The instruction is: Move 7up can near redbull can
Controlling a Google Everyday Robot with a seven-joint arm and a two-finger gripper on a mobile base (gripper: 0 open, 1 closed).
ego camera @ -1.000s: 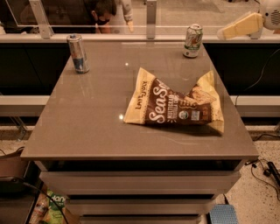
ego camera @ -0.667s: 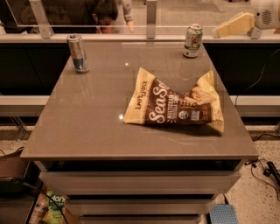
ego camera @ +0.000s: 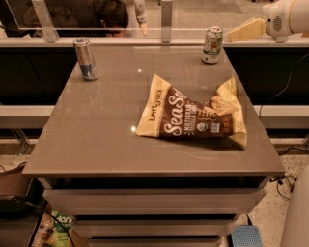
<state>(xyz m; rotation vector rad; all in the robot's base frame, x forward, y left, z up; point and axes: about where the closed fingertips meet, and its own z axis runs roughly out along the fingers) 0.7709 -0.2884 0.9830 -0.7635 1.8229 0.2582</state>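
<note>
The 7up can (ego camera: 212, 45) stands upright near the table's far right edge, white and green with a silver top. The redbull can (ego camera: 86, 59) stands upright at the far left of the table, slim, silver and blue. My gripper (ego camera: 232, 35) hangs at the top right, just to the right of the 7up can and about level with its top. Its cream fingers point left toward the can and do not touch it. The white wrist sits behind them at the frame's edge.
A brown and yellow chip bag (ego camera: 193, 116) lies in the middle right of the grey table (ego camera: 96, 144). A glass rail with metal posts (ego camera: 166, 19) runs behind the table. A person's head (ego camera: 112, 14) shows beyond it. Drawers sit under the tabletop.
My gripper has moved a little to the left, closer to the 7up can. The cans and the chip bag have not moved.
</note>
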